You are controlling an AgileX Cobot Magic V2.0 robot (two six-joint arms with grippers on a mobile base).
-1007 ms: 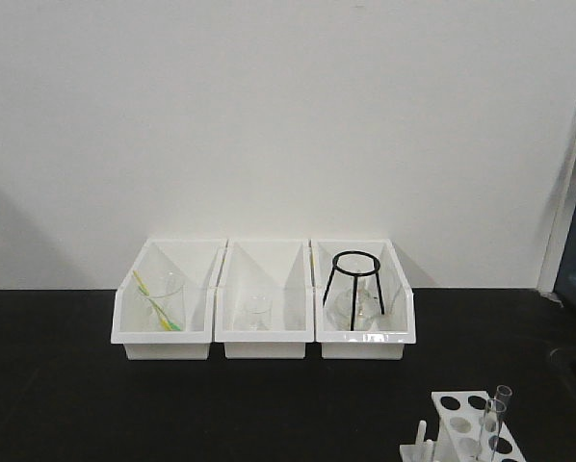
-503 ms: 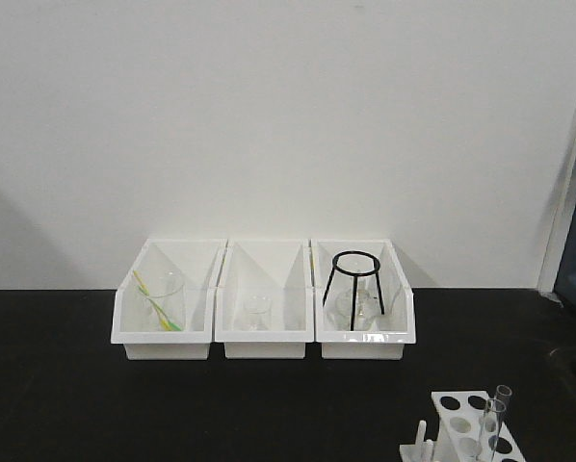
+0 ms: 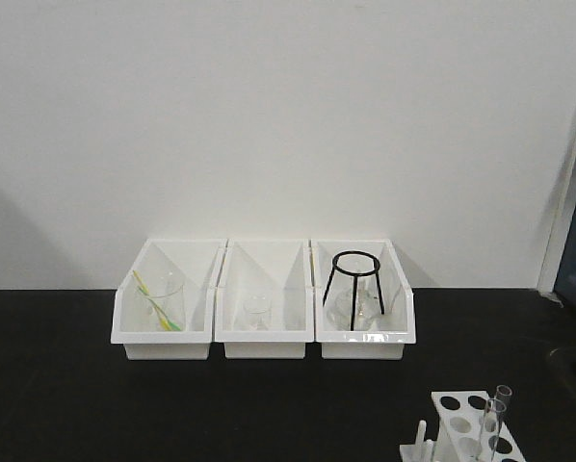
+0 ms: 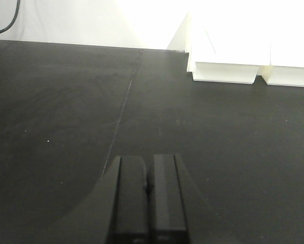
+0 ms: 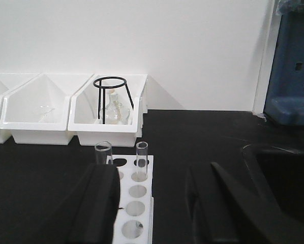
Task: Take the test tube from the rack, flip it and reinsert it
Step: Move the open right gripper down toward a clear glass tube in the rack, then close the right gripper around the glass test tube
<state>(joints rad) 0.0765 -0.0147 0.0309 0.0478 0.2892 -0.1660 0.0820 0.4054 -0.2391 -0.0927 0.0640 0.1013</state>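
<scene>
Three white bins stand in a row. The left bin holds a beaker with yellow and green sticks, the middle bin a small beaker, and the right bin a flask inside a black wire tripod.

The left gripper sits level, low over the black table, fingers pressed together on nothing.

The right gripper is level, fingers wide apart and empty. The rack lies between them, nearer the left finger. One test tube stands upright just past that fingertip; the second tube stands ahead between the fingers.

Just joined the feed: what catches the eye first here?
Three white plastic bins line the wall on the black tabletop, the right one holding a black wire tripod. Nearer, a small white plastic rack holds two clear glass test tubes, close by the open right gripper.
</scene>
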